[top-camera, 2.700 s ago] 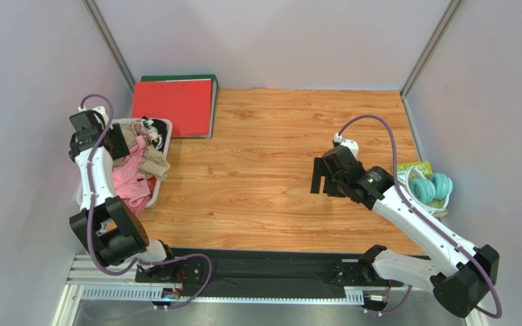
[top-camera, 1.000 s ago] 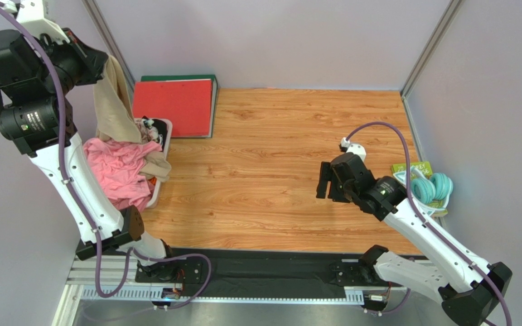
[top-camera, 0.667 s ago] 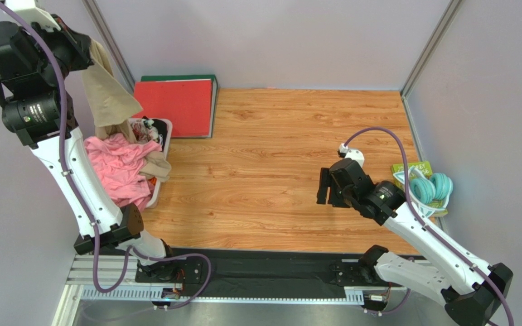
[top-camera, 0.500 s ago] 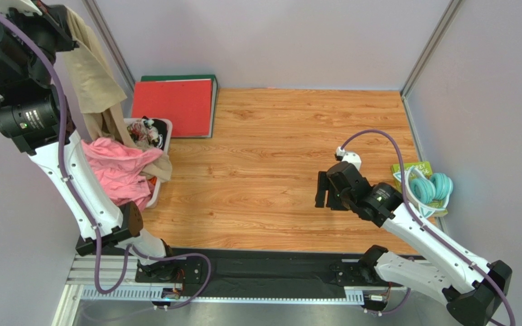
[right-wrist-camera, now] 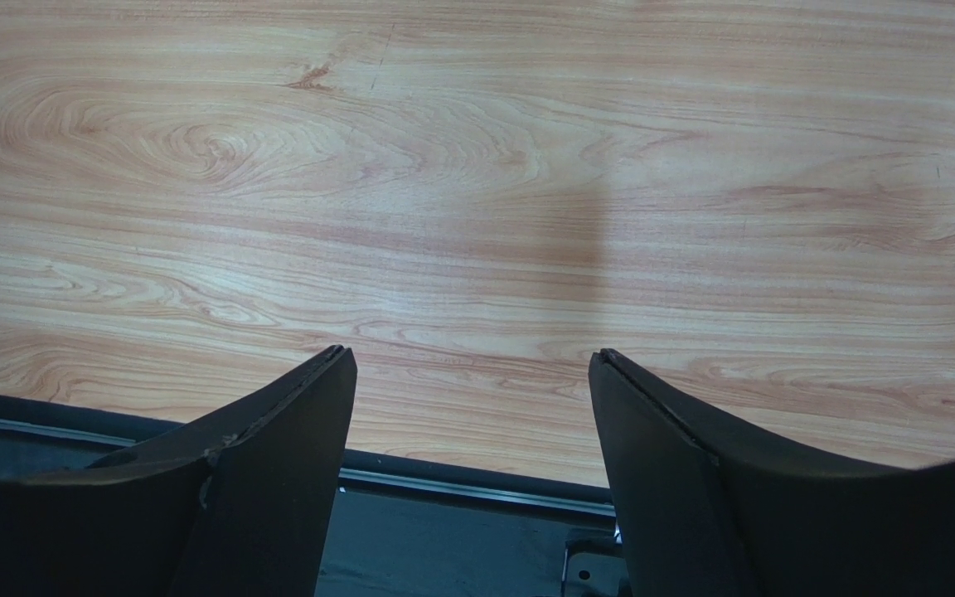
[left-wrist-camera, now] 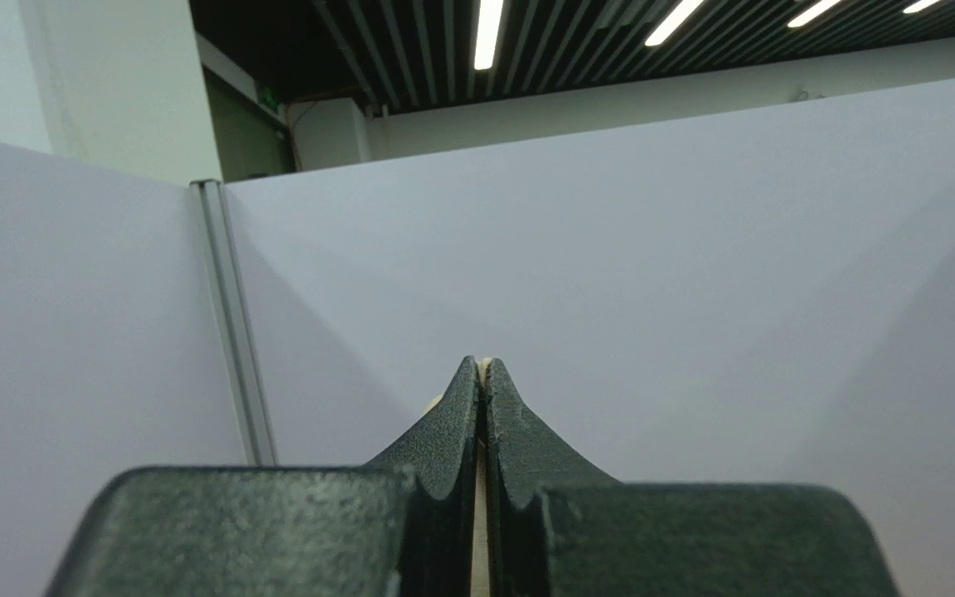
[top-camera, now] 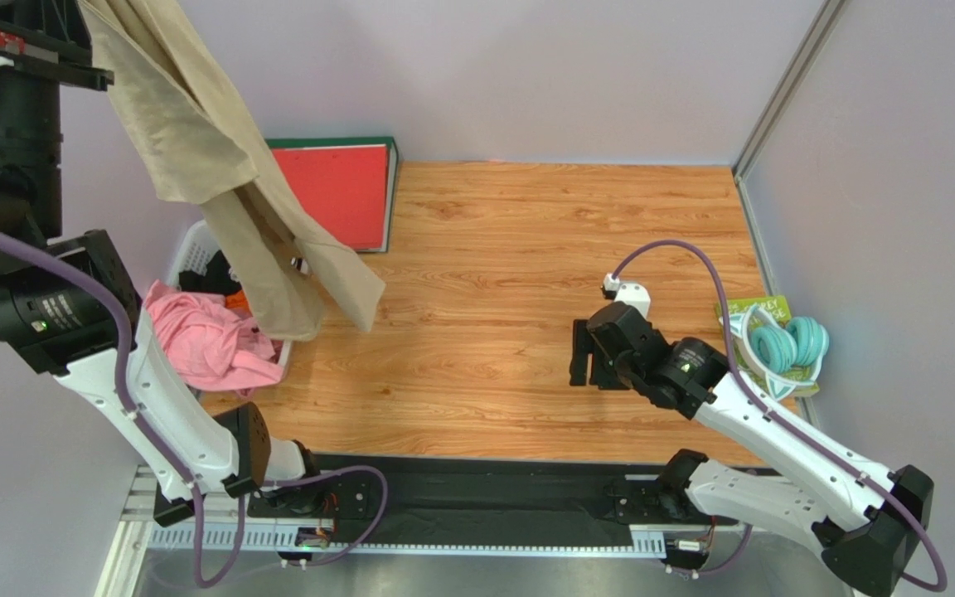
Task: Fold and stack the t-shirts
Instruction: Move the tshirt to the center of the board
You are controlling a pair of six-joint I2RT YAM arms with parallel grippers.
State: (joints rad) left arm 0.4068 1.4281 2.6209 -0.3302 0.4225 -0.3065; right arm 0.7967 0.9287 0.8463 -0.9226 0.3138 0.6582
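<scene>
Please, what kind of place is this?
Probably a robot test cell inside a lab or office: grey partition walls enclose a wooden table, and ceiling strip lights show above them.

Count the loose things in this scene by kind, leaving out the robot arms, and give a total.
Garments: 2, the tan t-shirt and a pink garment; anything else in the basket is too hidden to count
Folders: 2, a red folder on a green folder
Basket: 1
Headphones: 1
Green packet: 1
Total: 7
</scene>
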